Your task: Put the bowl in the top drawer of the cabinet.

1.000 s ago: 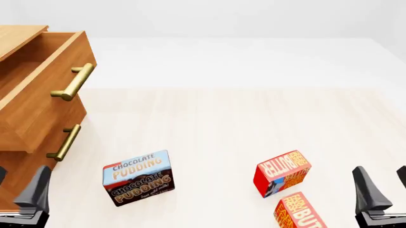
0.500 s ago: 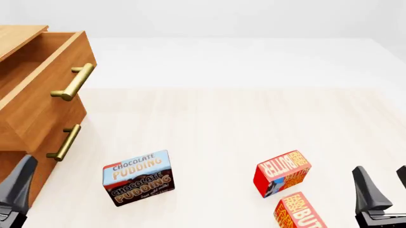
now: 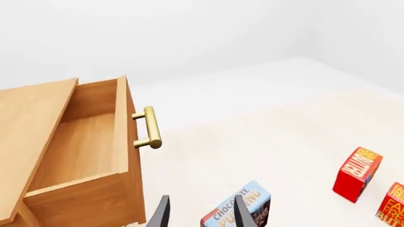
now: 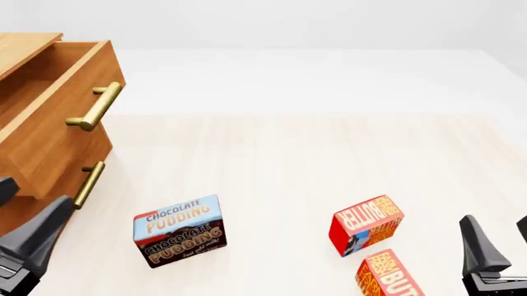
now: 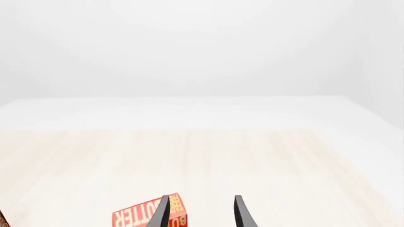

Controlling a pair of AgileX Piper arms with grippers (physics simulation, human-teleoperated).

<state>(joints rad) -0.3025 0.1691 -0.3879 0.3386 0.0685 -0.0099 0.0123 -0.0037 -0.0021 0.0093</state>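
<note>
Bowl placement cannot be judged complete: no bowl is seen in any view, and the part of the top drawer that shows holds nothing. The drawer is pulled out of the cabinet, its brass handle facing the table. The left gripper is held with fingers spread and nothing between them, low beside the cabinet; the right gripper is likewise spread and bare, near the table's right side.

Since the bowl is out of sight, it should first be found before any reach is made; the drawer is best left pulled out, and the boxes avoided.

Counted: one cabinet, two drawer fronts with one handle each, one pudding box, two butter boxes, and two grippers.
</note>
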